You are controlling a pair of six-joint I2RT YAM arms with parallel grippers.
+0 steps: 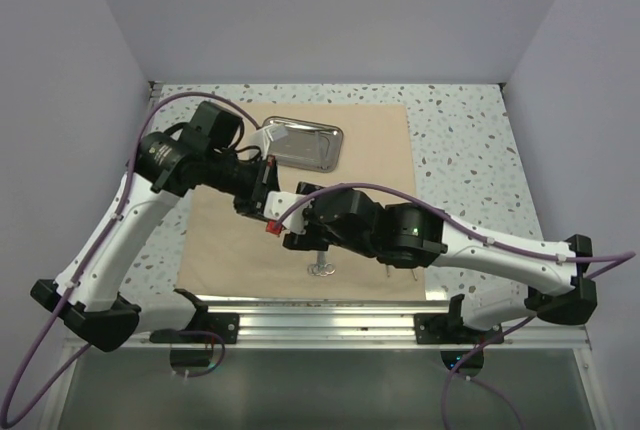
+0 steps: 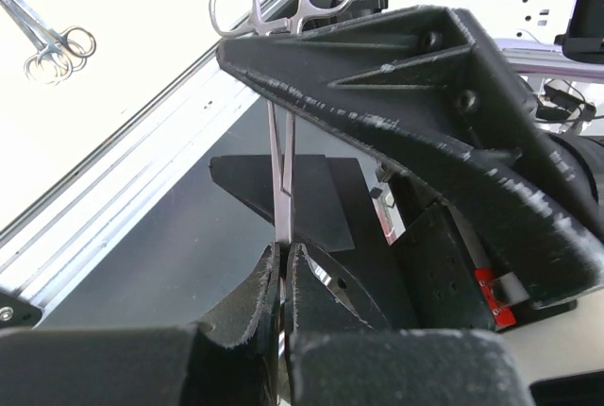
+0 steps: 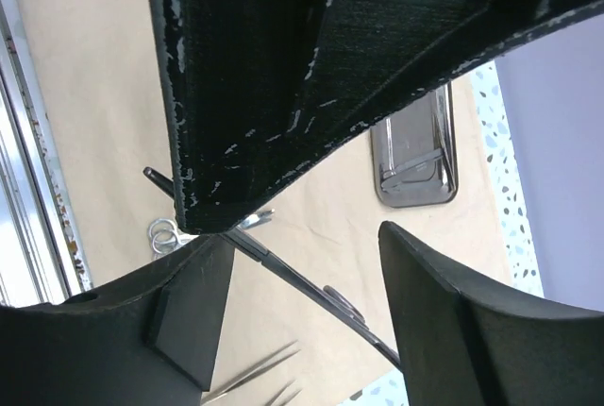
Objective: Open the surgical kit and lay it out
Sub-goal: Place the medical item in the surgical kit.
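- Running along the near edge of the table, one metal rail point(image 1: 330, 312) is carrying the bases of the two arms.
- Just beyond it, one tan wrap sheet point(image 1: 385, 165) is lying open and flat on the speckled table point(image 1: 470, 150).
- On the near part of the sheet, a loose ring-handled instrument point(image 1: 321, 269) is lying flat. Its rings are overlapping, so I cannot tell if it is one piece or two.
- The tweezers point(image 3: 255, 373) are also lying on the sheet, close to that instrument. Only thin tips are showing, so I am not counting them.
- Above the middle of the sheet, the right gripper point(image 3: 302, 245) is hanging with its jaws spread wide, one on each side of a thin steel shaft. I cannot tell if either jaw is touching it.
- That shaft is belonging to the ring-handled forceps point(image 2: 280, 170), one piece. The left gripper point(image 2: 283, 247) is pinching its tip end tightly, jaws almost together, and the two rings are pointing away from the fingers.
- One small red tab point(image 1: 270, 226) is showing where the two grippers are meeting; I cannot read anything on it.
- At the far part of the sheet, one shiny steel tray point(image 1: 320, 147) is resting flat, well apart from the loose instrument.
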